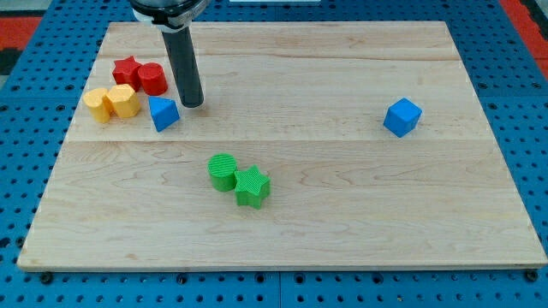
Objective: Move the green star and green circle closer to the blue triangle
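Note:
The green circle [223, 171] and the green star [253, 186] sit touching each other at the board's lower middle, the star to the lower right. The blue triangle [163, 113] lies at the upper left. My tip [193, 103] rests on the board just right of the blue triangle, a small gap apart, and well above the green pair.
A red star [127, 69] and red cylinder [151, 79] touch at the upper left, with two yellow blocks [112, 103] below them, beside the triangle. A blue cube [402, 117] sits at the right. The wooden board [282, 231] lies on blue pegboard.

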Robot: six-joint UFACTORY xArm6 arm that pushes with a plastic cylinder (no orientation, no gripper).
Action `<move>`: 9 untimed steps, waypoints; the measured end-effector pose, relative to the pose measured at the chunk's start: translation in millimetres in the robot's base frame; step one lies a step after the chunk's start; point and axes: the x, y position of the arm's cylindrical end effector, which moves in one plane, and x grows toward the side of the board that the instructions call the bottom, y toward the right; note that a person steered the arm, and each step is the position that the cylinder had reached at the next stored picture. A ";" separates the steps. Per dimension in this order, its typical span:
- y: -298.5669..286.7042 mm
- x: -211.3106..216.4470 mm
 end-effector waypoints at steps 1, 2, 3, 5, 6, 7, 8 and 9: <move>-9.2 5.2; -27.4 28.9; 41.2 55.6; 216.9 133.4; 207.6 196.4; 142.6 182.8; 95.3 136.5; 45.4 104.7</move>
